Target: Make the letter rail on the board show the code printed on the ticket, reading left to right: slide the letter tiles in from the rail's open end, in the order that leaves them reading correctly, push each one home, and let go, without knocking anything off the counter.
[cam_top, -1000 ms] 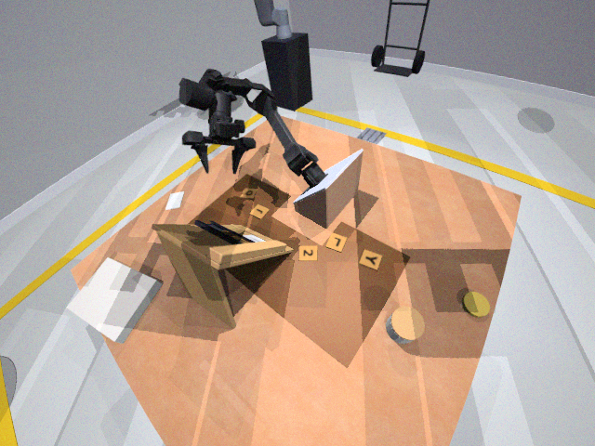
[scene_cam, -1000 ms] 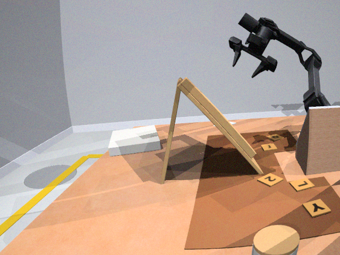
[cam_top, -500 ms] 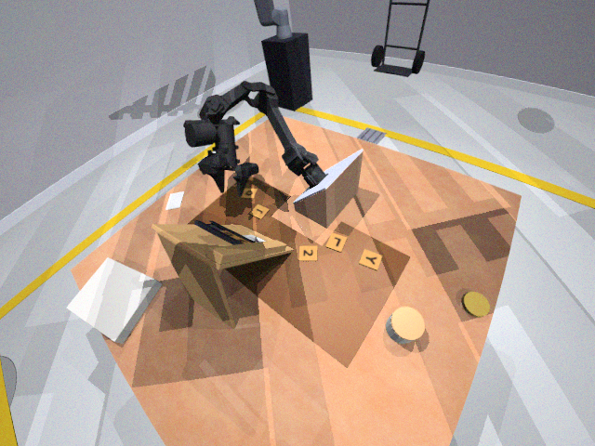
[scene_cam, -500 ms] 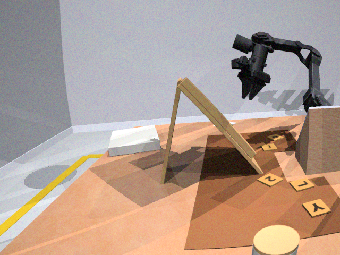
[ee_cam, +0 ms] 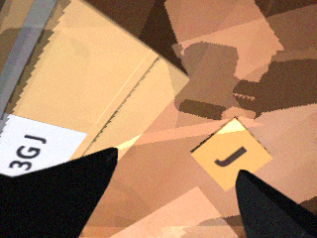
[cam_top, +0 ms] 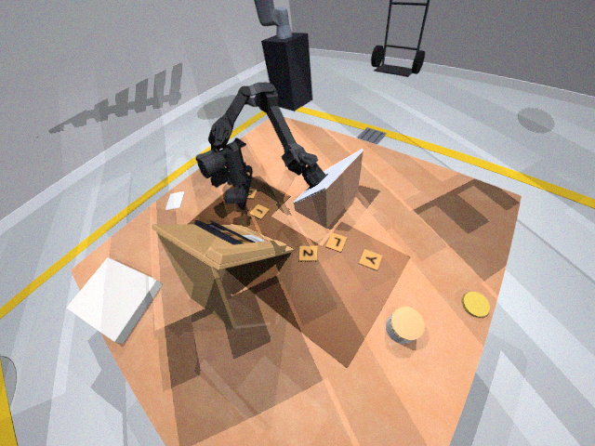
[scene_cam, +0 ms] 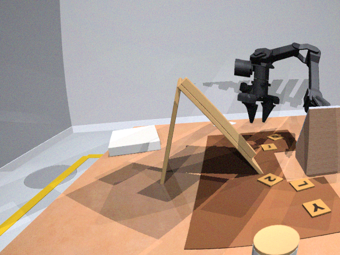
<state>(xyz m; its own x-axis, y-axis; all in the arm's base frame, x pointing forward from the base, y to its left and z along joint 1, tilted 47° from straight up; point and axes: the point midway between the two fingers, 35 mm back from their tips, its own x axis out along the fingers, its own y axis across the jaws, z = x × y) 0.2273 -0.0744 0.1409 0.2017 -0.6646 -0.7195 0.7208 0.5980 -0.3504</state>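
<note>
We are hovering our gripper (scene_cam: 257,116) above the counter (cam_top: 384,364), fingers pointing down and standing partly spread with nothing between them. Through the wrist view we are looking straight down at the J tile (ee_cam: 231,158), which is lying flat on the counter between our two dark fingertips, nearer the right one and untouched by either. In the top view that same tile (cam_top: 258,211) is sitting just beside the back edge of the slanted wooden board (cam_top: 225,247), with another tile (cam_top: 251,193) a little beyond it, mostly hidden under our gripper so we cannot read its letter. The white ticket (ee_cam: 35,149) on the board is showing the code 3GJ, and the dark letter rail (cam_top: 225,231) is running along the board's upper face; from here we cannot make out which tiles are already sitting in it. Three more tiles are lying well apart from us on the far side of the board: the 2 tile (cam_top: 308,253), the L tile (cam_top: 336,242) and the Y tile (cam_top: 370,259). A tan wedge-shaped block (cam_top: 336,191) is standing near the arm's base, a white box (cam_top: 112,297) is resting at the counter's corner, and a round tin (cam_top: 405,324) and a yellow disc (cam_top: 475,304) are sitting near the opposite edge.
</note>
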